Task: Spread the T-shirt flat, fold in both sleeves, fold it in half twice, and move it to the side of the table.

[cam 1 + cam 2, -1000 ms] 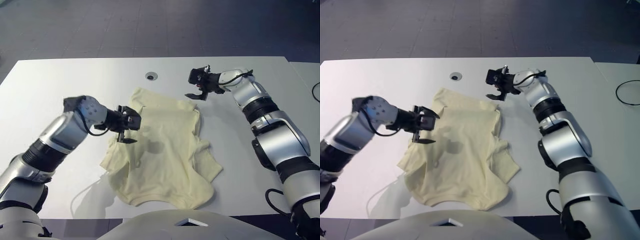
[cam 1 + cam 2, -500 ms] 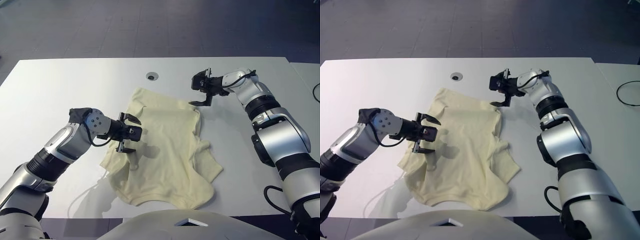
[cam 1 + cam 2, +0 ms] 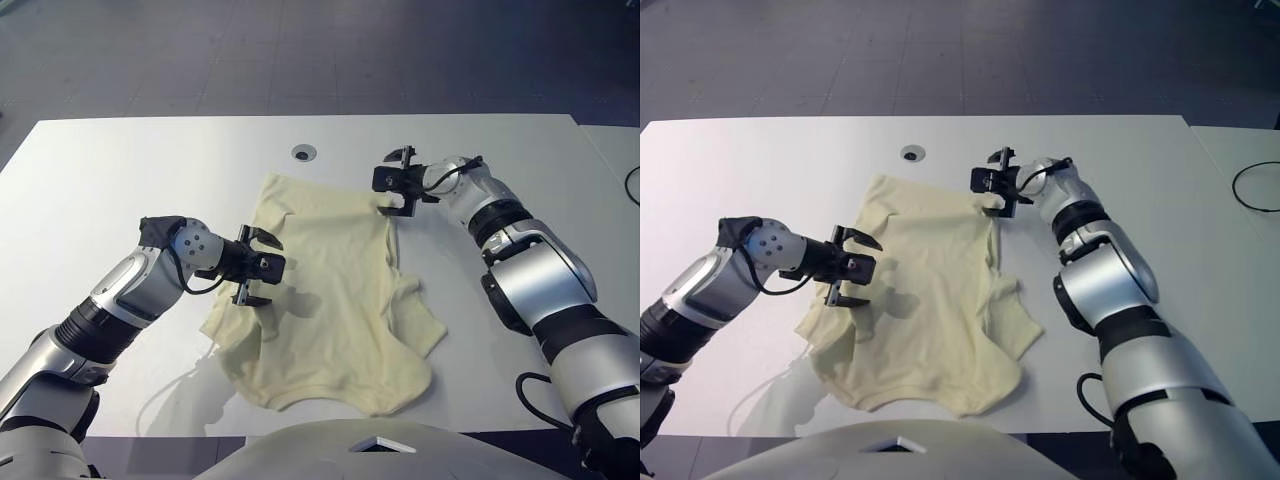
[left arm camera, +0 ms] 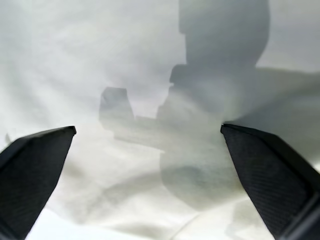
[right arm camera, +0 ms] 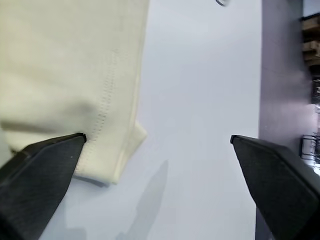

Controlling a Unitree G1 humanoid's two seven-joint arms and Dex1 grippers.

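The left gripper [image 3: 268, 270], fingers spread, hovers over the left half of the crumpled pale-yellow cotton T-shirt [image 3: 330, 300]; whether they touch cannot be told. The shirt lies mid-way across the white rectangular table [image 3: 120, 180], its sleeves bunched and hard to distinguish. The right gripper [image 3: 398, 185], fingers apart, brackets the shirt's far right corner.

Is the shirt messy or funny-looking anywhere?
Yes. The T-shirt is not flat on the table: its right side is bunched and doubled over, and its left edge is rumpled under the open left pincer.
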